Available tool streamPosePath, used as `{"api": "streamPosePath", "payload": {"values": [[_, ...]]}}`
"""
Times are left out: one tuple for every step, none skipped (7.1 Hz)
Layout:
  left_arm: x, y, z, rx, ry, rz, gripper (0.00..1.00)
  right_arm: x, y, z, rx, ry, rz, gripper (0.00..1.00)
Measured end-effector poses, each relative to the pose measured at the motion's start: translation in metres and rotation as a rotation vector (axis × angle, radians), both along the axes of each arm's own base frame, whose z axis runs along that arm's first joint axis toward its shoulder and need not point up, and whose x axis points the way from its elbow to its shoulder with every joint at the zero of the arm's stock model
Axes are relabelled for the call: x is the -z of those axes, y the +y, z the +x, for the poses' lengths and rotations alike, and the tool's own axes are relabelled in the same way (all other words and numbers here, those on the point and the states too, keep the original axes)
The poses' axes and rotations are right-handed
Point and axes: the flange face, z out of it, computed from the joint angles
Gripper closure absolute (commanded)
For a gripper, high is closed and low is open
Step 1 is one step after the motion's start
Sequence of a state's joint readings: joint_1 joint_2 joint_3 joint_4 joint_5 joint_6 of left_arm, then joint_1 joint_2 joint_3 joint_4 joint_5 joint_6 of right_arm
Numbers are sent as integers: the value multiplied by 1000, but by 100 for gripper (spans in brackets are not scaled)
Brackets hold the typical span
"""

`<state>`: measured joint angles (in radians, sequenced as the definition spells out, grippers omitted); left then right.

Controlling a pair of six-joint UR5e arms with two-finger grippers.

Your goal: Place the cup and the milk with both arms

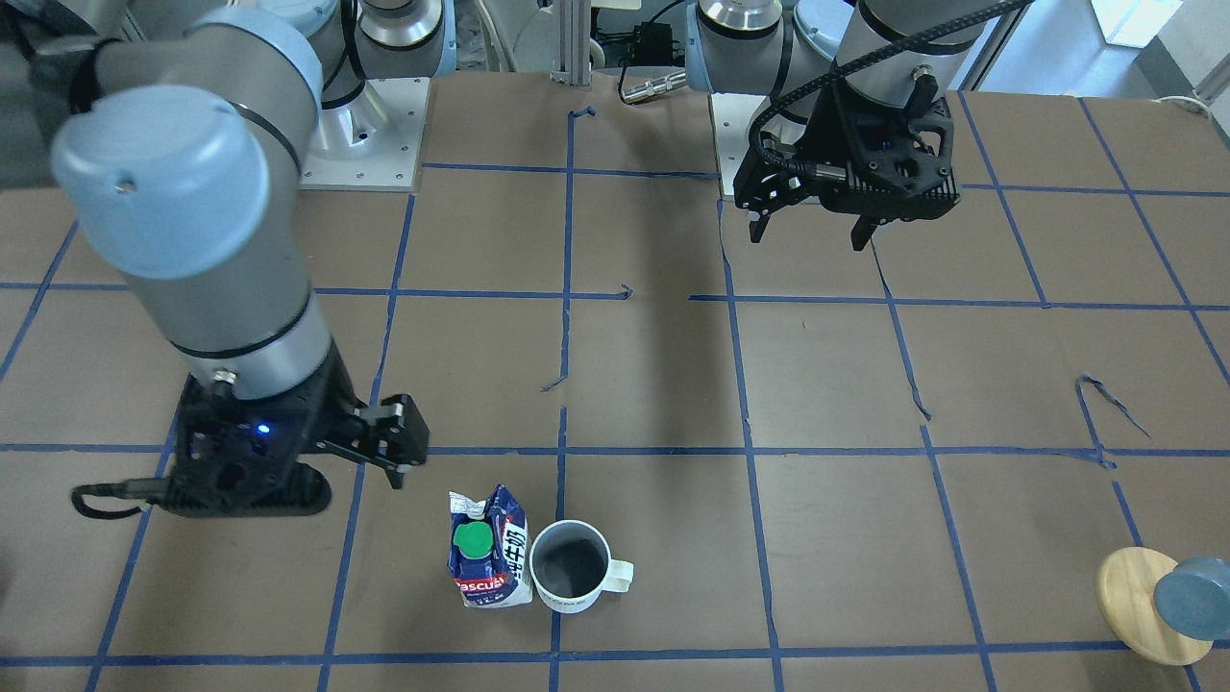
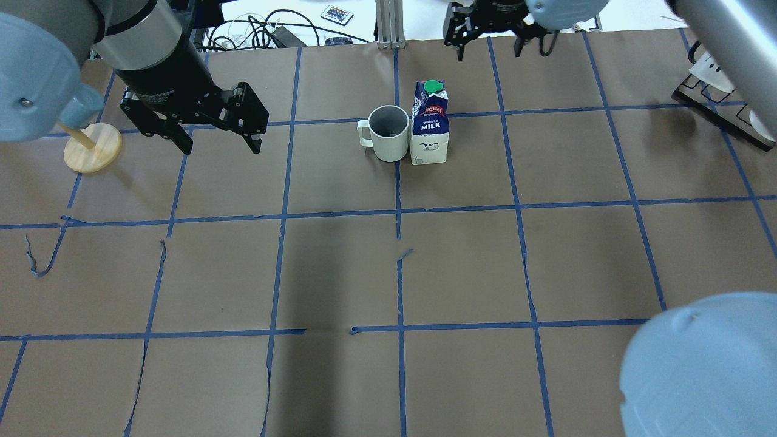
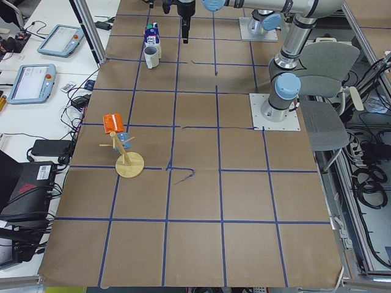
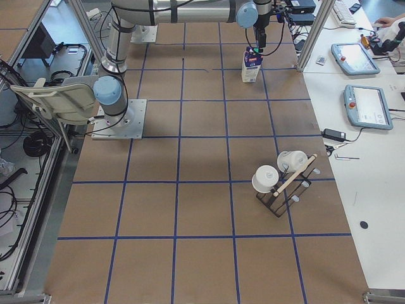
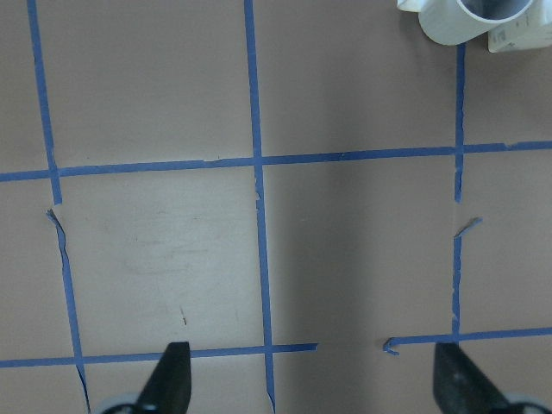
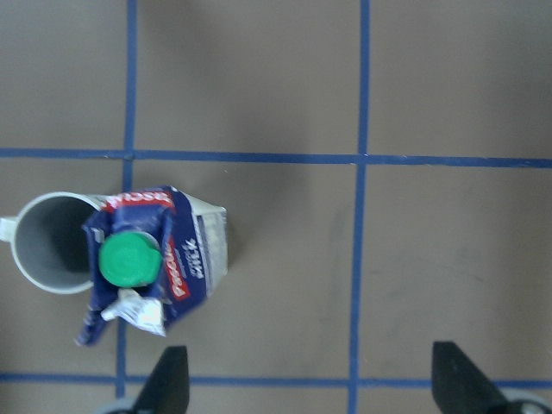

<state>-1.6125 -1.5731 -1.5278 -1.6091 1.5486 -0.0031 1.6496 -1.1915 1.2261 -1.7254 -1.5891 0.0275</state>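
Note:
The cup (image 2: 388, 135), a white mug with a dark grey inside, stands upright at the far middle of the table. The blue and white milk (image 2: 431, 130) with its green cap stands against it. Both also show in the front view, cup (image 1: 572, 567) and milk (image 1: 490, 562). My right gripper (image 2: 488, 54) is open and empty, up above the table just beyond the milk. Its wrist view shows the milk (image 6: 155, 263) and cup (image 6: 43, 246) below, left of the open gripper (image 6: 310, 371). My left gripper (image 2: 221, 149) is open and empty, left of the cup (image 5: 470, 21).
A round wooden stand (image 2: 92, 147) with a blue cup (image 1: 1192, 598) stands at the table's left side near my left arm. A black rack (image 4: 285, 183) with white cups stands at the right side. The brown table cover (image 2: 461, 267) has a blue tape grid.

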Motion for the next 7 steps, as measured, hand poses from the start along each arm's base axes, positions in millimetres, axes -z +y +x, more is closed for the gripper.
{"api": "streamPosePath", "payload": {"values": [[0,0,1,-1,0,0,0,-18,32,-34,-21,-14,5,0],[0,0,1,-2,-1,-1,0,-23,57,-55,-23,-24,-21,0],[0,0,1,-3,-1,-1,0,-23,70,-63,-23,-18,-47,0],[0,0,2,-3,-1,-1,0,-23,79,-58,-30,-14,-51,0],[0,0,2,-3,-1,-1,0,-20,94,-41,-52,-6,-45,0],[0,0,2,-3,-1,-1,0,-18,108,-26,-75,9,-50,0],[0,0,2,-4,-1,-1,0,-17,112,-20,-87,19,-57,0]]}}
